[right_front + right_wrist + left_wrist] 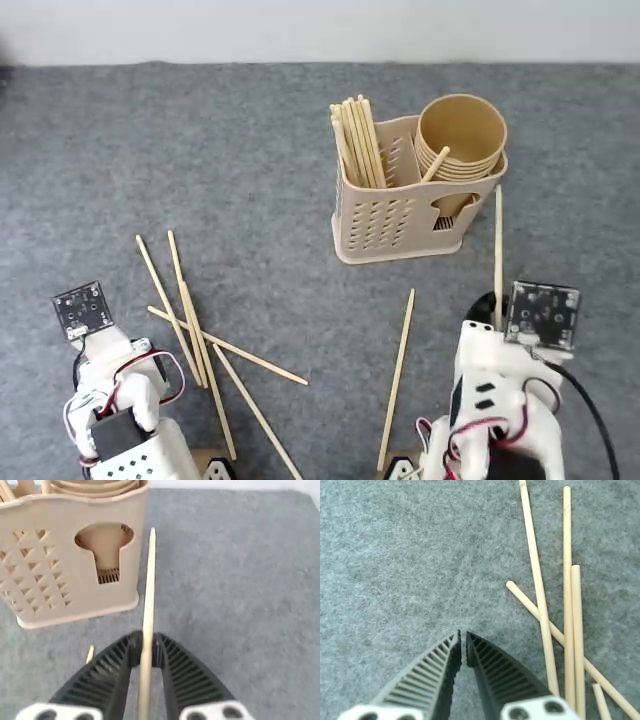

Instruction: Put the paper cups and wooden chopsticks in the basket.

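Right end effector [145,642]: is grasping one held chopstick [149,580] between its fingers. The stick is pointing straight ahead, with its far tip near the basket's wall.
Left end effector [462,637]: is hovering clenched over the grey desk [250,150], gripping nothing.
Basket [385,225]: one, with two compartments, is standing upright just ahead of the right end effector.
Paper cups [460,125]: are sitting nested in one stack, in the compartment nearer the right end effector. I cannot tell their number.
Basket chopsticks: a tight bundle [358,140] of about six is standing in the farther compartment, and one leaning stick [436,165] is resting against the cups.
Loose chopsticks: five crossed sticks [186,300] are lying just beside the left end effector, and one single stick [397,375] is lying beside the right end effector.
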`<control>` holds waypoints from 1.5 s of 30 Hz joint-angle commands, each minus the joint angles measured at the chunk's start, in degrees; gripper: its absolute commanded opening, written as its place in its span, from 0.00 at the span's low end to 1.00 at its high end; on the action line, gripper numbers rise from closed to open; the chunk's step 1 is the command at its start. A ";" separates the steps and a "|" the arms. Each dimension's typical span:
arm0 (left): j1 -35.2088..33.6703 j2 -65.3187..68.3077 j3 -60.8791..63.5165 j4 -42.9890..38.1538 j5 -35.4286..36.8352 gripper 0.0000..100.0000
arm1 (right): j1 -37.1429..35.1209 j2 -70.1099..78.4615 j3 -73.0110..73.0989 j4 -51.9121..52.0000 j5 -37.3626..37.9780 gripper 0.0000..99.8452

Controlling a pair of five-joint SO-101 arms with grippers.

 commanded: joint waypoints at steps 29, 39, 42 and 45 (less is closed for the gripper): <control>0.26 -0.79 -0.66 -0.18 0.00 0.02 | -0.13 -0.22 -23.56 -18.24 -11.69 0.01; 0.26 -0.79 -0.66 -0.18 0.00 0.02 | -17.01 -0.13 -8.00 -41.80 -12.40 0.01; 0.26 -0.79 -0.66 -0.18 0.00 0.02 | -21.23 -0.13 -4.84 -44.09 -12.40 0.01; 0.26 -0.79 -0.66 -0.18 0.00 0.02 | -24.75 -0.13 -0.70 -44.00 -12.40 0.01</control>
